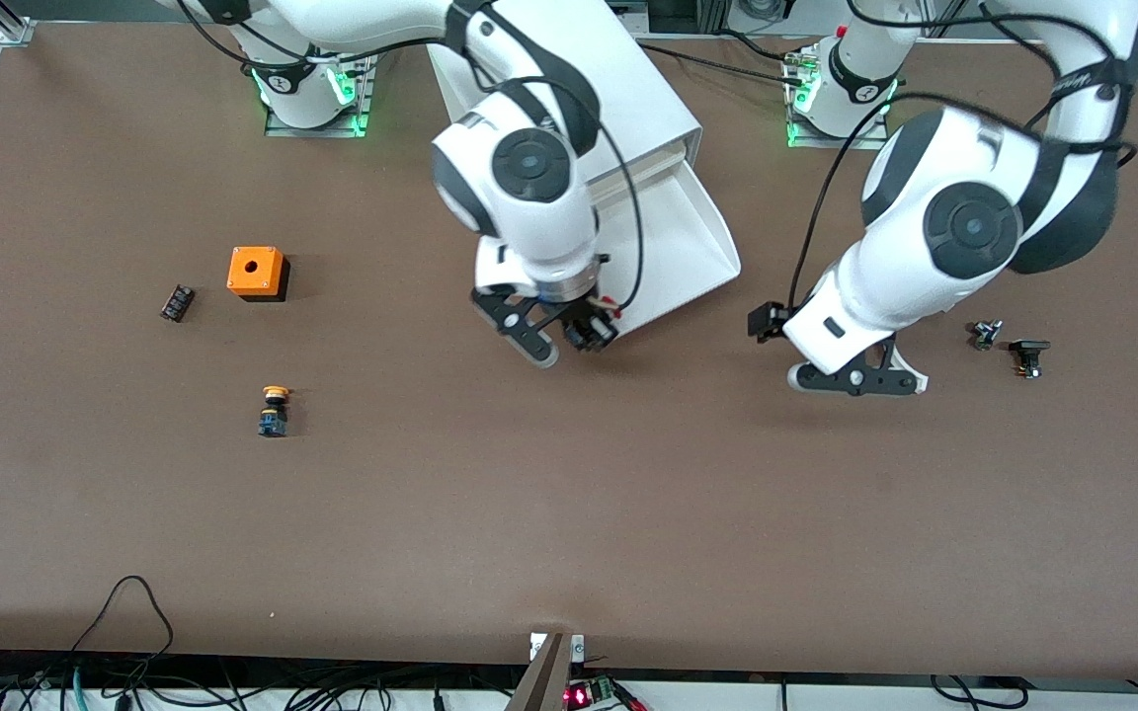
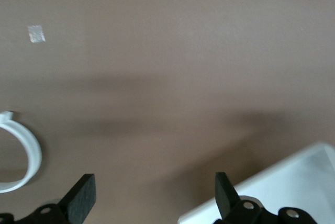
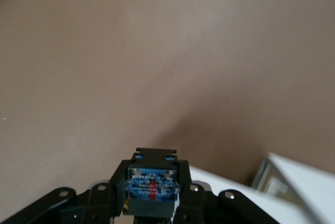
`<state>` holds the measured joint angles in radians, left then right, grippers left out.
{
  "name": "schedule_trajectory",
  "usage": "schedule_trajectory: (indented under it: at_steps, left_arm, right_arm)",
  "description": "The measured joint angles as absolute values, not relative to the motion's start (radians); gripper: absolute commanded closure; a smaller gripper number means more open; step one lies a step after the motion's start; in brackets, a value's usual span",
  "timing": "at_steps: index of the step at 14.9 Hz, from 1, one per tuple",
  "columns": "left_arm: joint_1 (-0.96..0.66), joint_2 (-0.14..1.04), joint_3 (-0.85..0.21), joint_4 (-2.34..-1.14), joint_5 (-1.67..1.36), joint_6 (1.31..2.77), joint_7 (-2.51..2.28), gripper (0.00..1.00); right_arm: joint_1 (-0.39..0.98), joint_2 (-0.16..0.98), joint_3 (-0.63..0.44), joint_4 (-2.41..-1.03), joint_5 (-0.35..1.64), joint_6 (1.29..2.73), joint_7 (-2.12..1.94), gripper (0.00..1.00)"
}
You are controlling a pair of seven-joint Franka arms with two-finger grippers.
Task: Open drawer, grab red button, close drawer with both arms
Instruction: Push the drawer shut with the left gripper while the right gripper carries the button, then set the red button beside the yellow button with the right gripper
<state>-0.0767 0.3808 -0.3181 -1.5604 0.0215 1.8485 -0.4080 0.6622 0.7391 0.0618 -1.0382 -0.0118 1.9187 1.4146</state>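
The drawer [image 1: 692, 242] is pulled out of the white cabinet [image 1: 618, 89] and looks bare inside. My right gripper [image 1: 569, 341] hangs over the table at the drawer's front corner. It is shut on the button [image 1: 591, 331], whose black-and-blue body [image 3: 152, 179] fills the space between the fingers in the right wrist view [image 3: 151, 199]. Only a bit of red shows beside it. My left gripper [image 1: 855, 380] is high over bare table beside the drawer, toward the left arm's end. It is open and empty [image 2: 154, 195], with the drawer's corner [image 2: 293, 182] close to one finger.
An orange cube [image 1: 256, 272], a small black part [image 1: 177, 302] and a button with an orange-yellow cap [image 1: 273, 410] lie toward the right arm's end. Two small dark parts [image 1: 986, 334] [image 1: 1028, 355] lie toward the left arm's end.
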Motion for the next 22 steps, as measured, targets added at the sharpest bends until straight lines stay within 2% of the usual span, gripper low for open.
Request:
schedule_trajectory:
  at_steps: [8,16,19,22]
  left_arm:
    - [-0.190,0.466,-0.319,-1.664,0.055,2.077,-0.742,0.01]
    - [-0.276,0.478,-0.322,-1.758,0.125,2.144,-1.040,0.01]
    - [-0.289,0.477,-0.333,-1.804,0.125,2.169,-1.075,0.01]
    - [-0.291,0.470,-0.375,-1.819,0.125,2.171,-1.123,0.01]
  right_arm:
    - [0.424,0.720,0.064,-1.038,-0.010,1.838,0.744,1.00]
    - [0.227,0.717,0.064,-1.067,-0.010,1.798,0.181,1.00]
    - [0.204,0.715,0.064,-1.140,-0.010,1.839,0.133,1.00]
    - [0.193,0.713,0.064,-1.250,-0.010,1.950,0.124,1.00]
